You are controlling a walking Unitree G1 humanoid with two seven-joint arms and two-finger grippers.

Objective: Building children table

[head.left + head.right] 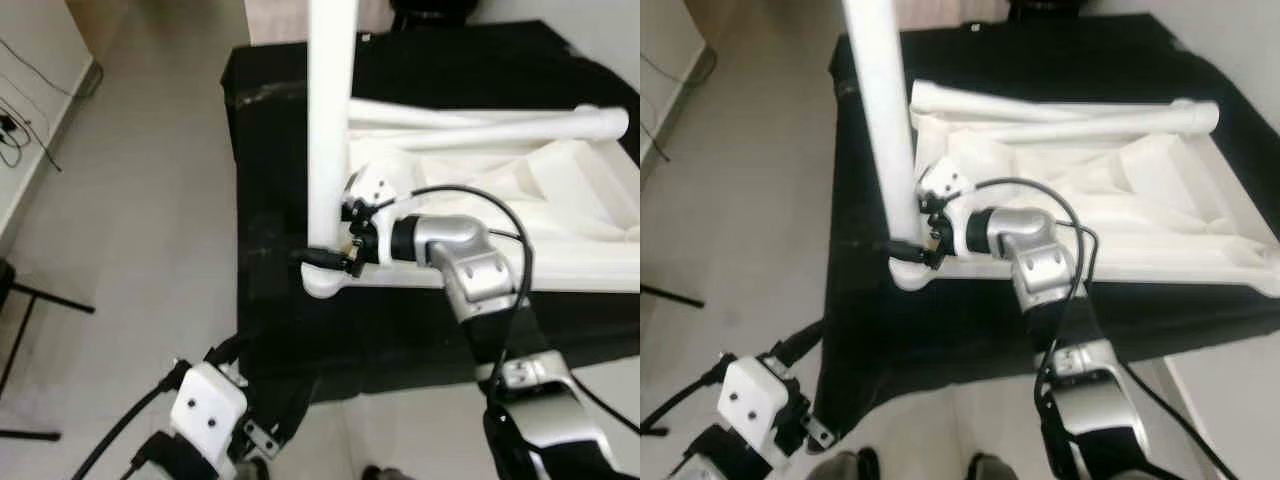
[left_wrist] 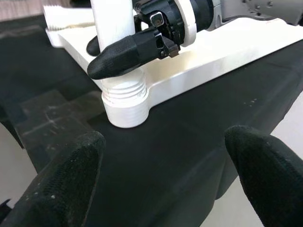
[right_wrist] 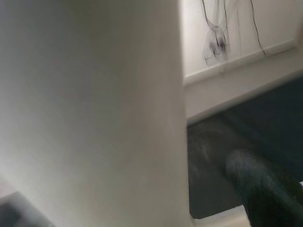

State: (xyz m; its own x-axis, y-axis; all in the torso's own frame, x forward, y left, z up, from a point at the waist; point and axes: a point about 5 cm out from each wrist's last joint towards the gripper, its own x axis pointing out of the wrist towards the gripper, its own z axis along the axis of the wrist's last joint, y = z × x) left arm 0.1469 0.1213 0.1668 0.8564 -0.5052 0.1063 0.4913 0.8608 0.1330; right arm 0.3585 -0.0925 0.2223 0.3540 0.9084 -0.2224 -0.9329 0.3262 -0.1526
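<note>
- Black cloth (image 1: 300, 120) is spread over a low platform on pale floor tiles (image 1: 140, 200), presumably to protect the white parts laid on it.
- White plastic tabletop (image 1: 1200, 200) is laid upside down on the cloth, ribbed underside up, so that the leg sockets can be reached.
- Upright white leg (image 1: 328, 130) is stood in the corner socket (image 2: 124, 111) at 9 o'clock of the tabletop; thread rings are seen above the socket, so it is judged not fully screwed home.
- Two loose legs (image 1: 1070, 115) are laid across the tabletop at 12 o'clock, awaiting fitting.
- Right gripper (image 1: 330, 262) is open around the upright leg just above the socket, likely for turning it.
- Left gripper (image 2: 165, 170) is held low at 7 o'clock, fingers apart, nothing between them.
</note>
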